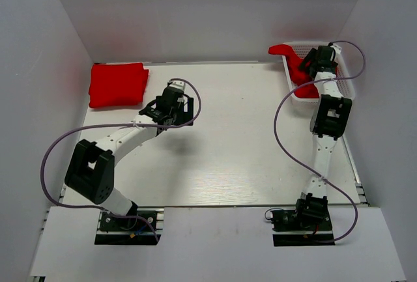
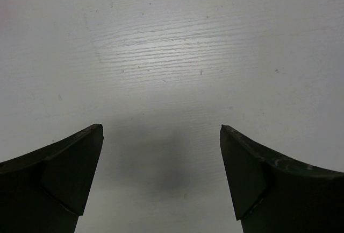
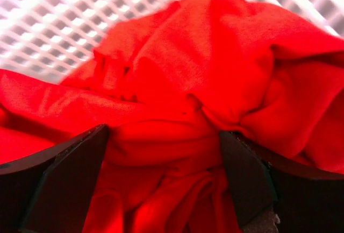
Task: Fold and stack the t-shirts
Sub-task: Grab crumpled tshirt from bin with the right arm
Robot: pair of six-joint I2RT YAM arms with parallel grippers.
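A crumpled, bright red t-shirt (image 3: 215, 82) bunches in the basket (image 3: 54, 23) under the wide-spread right fingers (image 3: 59, 184); the left fingers (image 2: 54, 174) are likewise parted.

Left gripper (image 2: 161, 131) spread wide, dark fingers (image 2: 64, 174) in both lower corners; bare white table (image 2: 172, 50) fills the frame, shadow lower centre.

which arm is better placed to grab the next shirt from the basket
Right. The right gripper is open in the white basket, right at the crumpled red shirt. The left gripper hangs open over the table, far away.
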